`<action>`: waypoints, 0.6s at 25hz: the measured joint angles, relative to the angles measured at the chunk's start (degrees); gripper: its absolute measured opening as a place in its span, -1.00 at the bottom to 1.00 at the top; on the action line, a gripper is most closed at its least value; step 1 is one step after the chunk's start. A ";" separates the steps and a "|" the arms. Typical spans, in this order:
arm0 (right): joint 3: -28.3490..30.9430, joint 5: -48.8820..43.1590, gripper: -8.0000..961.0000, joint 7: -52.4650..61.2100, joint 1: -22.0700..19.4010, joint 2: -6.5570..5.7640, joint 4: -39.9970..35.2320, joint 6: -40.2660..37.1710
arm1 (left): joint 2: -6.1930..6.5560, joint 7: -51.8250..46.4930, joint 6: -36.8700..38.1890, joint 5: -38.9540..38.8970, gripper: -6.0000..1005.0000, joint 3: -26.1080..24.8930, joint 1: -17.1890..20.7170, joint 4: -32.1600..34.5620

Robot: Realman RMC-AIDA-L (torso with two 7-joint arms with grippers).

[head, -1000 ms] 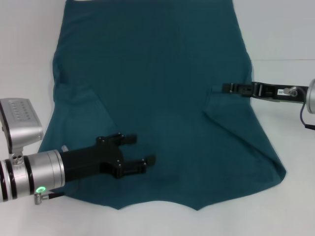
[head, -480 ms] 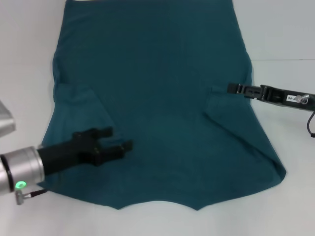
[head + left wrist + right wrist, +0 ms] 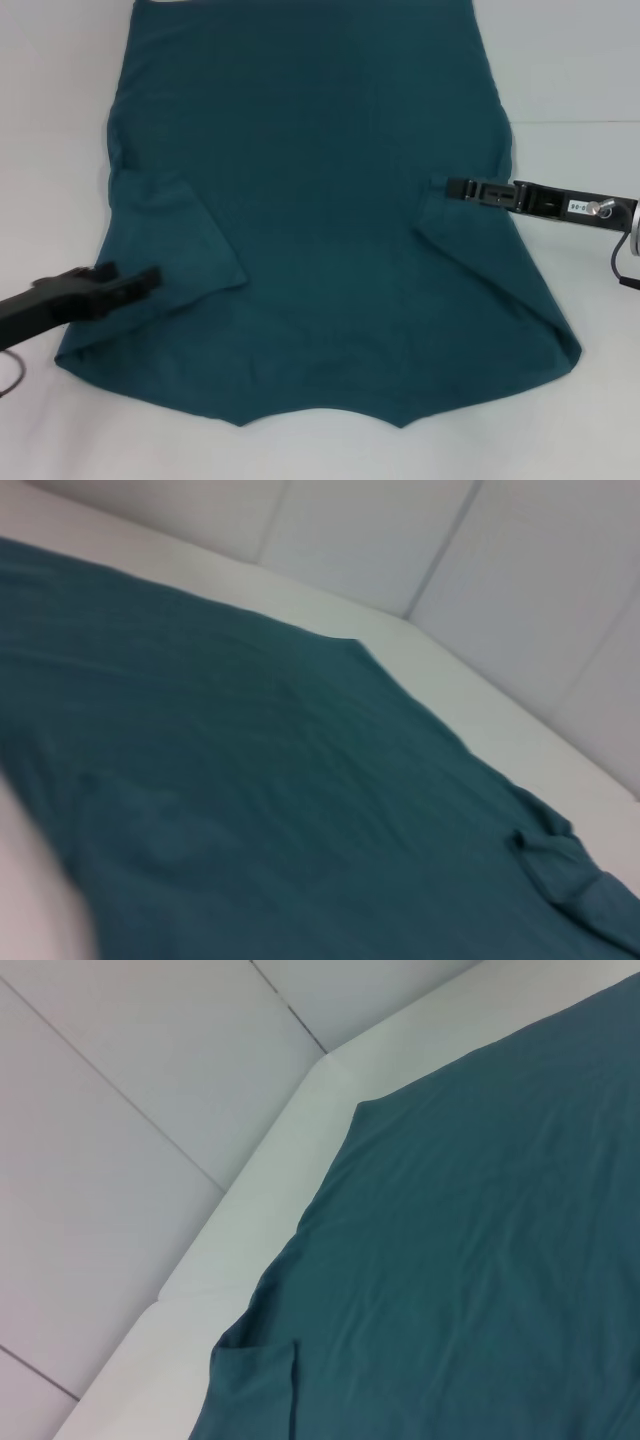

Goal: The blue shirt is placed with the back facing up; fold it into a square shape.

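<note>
Though jaws unreadable on both grippers — blue shirt [image 3: 320, 200] flat, lengthwise away from robot.

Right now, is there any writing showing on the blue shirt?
No, the blue shirt lies with only plain teal cloth facing up in the head view.

The blue shirt [image 3: 320, 200] runs past the top edge (far hem unseen).

Even bright light, faint shadows; left wrist view blurred.
</note>
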 joint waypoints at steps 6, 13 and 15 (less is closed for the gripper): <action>-0.01 -0.11 0.94 0.26 -0.04 0.01 0.02 -0.33 | 0.03 -6.91 2.32 4.37 0.71 -3.35 2.59 5.59; -0.10 -0.17 0.94 0.28 -0.13 -0.05 0.02 -0.18 | 0.09 -9.20 4.53 9.03 0.71 -7.88 3.88 7.43; -0.10 -0.19 0.94 0.28 -0.14 -0.06 0.02 -0.04 | 0.10 -9.29 4.86 9.92 0.71 -8.02 4.08 7.53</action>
